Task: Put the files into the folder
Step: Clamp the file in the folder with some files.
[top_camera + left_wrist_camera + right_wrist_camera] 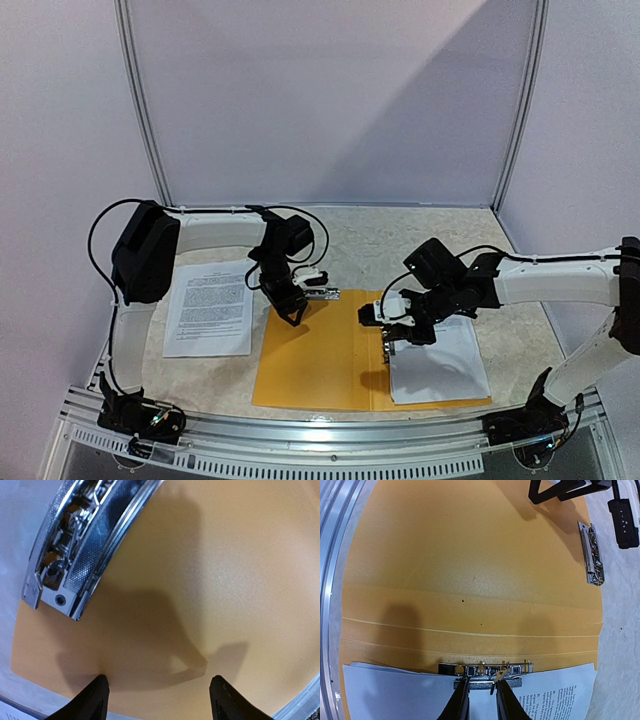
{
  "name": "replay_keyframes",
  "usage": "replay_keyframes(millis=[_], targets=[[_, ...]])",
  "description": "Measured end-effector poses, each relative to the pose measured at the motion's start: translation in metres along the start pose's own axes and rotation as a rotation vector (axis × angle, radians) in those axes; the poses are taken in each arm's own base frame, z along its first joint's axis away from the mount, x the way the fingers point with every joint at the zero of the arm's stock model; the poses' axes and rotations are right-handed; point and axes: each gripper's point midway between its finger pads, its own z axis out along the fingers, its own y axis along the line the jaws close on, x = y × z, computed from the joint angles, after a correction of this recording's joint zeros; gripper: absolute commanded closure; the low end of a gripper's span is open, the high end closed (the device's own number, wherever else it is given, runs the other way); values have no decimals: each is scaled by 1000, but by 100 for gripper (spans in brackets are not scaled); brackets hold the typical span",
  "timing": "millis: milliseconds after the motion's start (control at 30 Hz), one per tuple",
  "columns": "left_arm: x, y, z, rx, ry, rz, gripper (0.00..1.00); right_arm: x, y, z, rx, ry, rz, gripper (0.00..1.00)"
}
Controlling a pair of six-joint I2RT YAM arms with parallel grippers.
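I see the folder lying open on the table; a stack of sheets rests on its right half; a loose sheet lies just left of it; my left gripper hangs wide open and empty over the left flap, near a metal bar; my right gripper has its fingers drawn close at the spine clip, and I cannot tell if they pinch it.

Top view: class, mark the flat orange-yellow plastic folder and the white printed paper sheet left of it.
Orange-yellow plastic folder (310,365), top view, bare left cover.
White printed paper sheet (208,310), top view, its middle.
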Motion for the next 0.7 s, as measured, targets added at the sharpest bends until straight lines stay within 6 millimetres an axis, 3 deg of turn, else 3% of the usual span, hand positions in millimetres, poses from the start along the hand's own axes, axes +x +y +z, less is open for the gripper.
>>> replay_keyframes(millis=[700], targets=[[-1,-3,0,15,-5,0,29,4,7,7,-39,10,8,85]])
